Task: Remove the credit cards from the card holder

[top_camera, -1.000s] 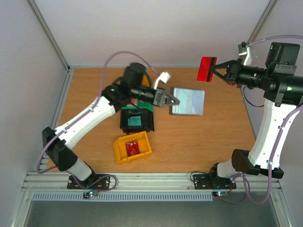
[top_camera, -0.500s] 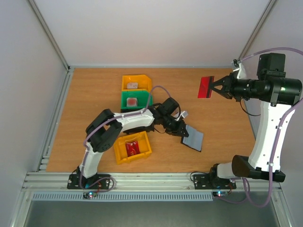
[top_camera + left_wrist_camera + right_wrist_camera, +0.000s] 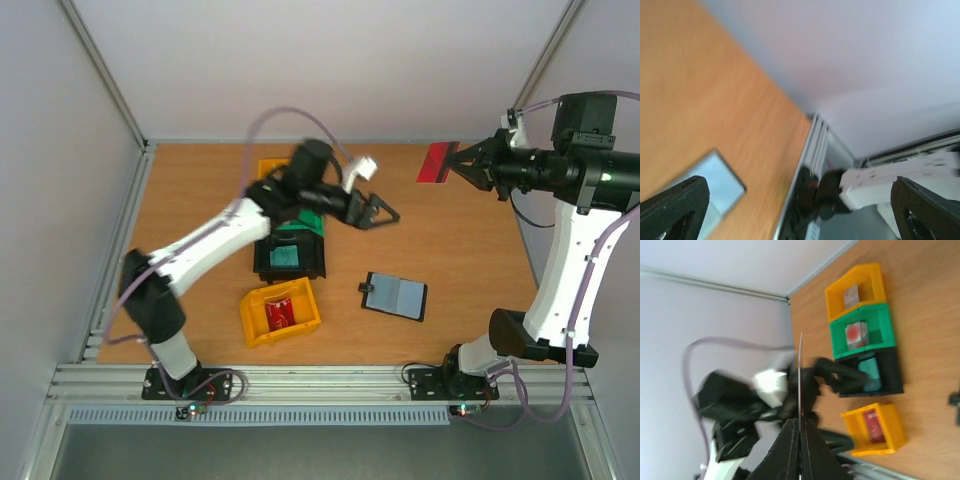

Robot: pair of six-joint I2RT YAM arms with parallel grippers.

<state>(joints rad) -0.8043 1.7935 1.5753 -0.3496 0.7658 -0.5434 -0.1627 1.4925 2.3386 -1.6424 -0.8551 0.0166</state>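
The card holder [image 3: 395, 296] lies open on the table, grey-blue pockets up, right of the bins; its corner shows low left in the left wrist view [image 3: 715, 181]. My left gripper [image 3: 381, 216] hangs open and empty in the air behind it, nothing between the fingers [image 3: 671, 209]. My right gripper [image 3: 462, 163] is raised at the back right, shut on a red credit card [image 3: 437, 162], seen edge-on in its wrist view [image 3: 800, 375]. A teal credit card [image 3: 287, 256] lies in the black bin [image 3: 268, 268]. A red credit card [image 3: 280, 313] lies in the near yellow bin [image 3: 252, 318].
A far yellow bin [image 3: 856, 292] and a green bin [image 3: 861, 332] stand behind the black bin [image 3: 892, 371], each with a small object inside. The left arm reaches over these bins. The right arm's base [image 3: 827, 200] sits at the table's near edge.
My left gripper opened and let go of the card holder, which now lies on the table. The left arm swung up and back over the bins. The right gripper lowered the red card slightly.
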